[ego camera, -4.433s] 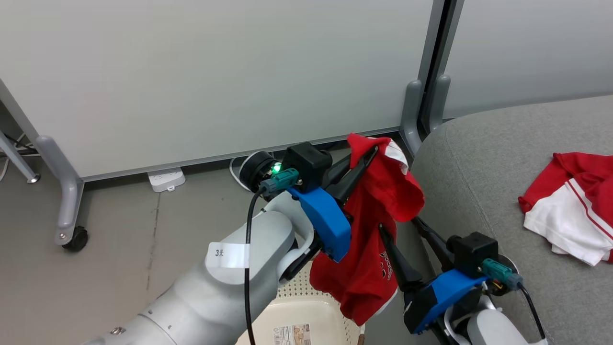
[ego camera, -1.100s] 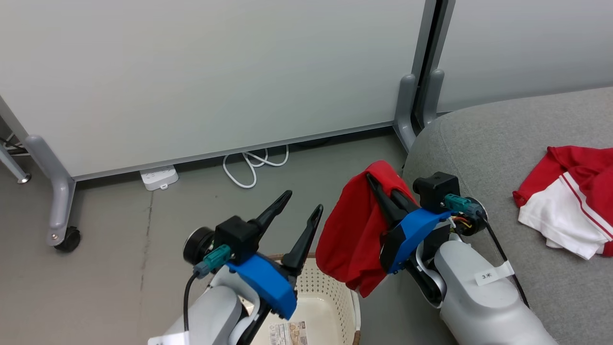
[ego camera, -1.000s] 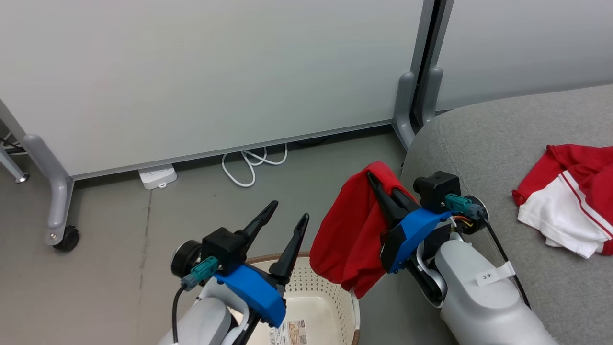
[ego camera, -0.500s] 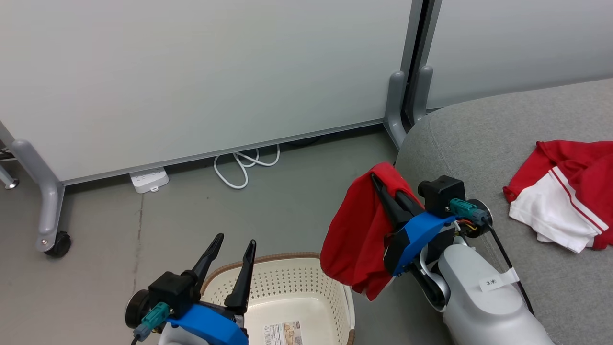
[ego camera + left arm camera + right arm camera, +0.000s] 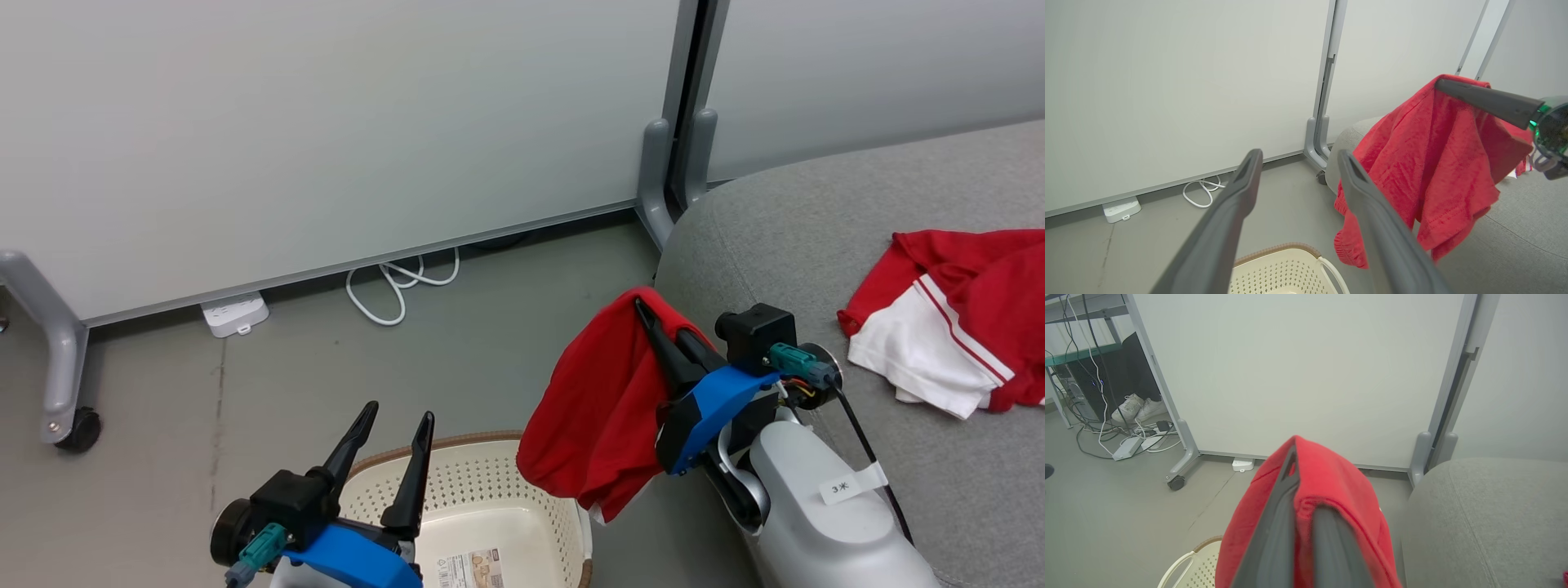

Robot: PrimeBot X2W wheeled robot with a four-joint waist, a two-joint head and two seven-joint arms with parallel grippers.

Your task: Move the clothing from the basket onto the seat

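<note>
The right fingers [image 5: 663, 351] are clenching the plain red shirt [image 5: 596, 416], dangling it just beside the basket [image 5: 490, 486]. The left fingers [image 5: 415, 469] are hanging spread, empty, above the basket — the striped shirt [image 5: 939, 327] is lying on the seat [image 5: 784, 237], well away.

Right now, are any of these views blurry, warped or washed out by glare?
Head view: sharp, evenly lit, no glare. Left wrist view: partition post leans, wide-angle warp; left claw looms large, slightly soft. Right wrist view: right claw and the red garment it grips blur near the lens; background sharp.
</note>
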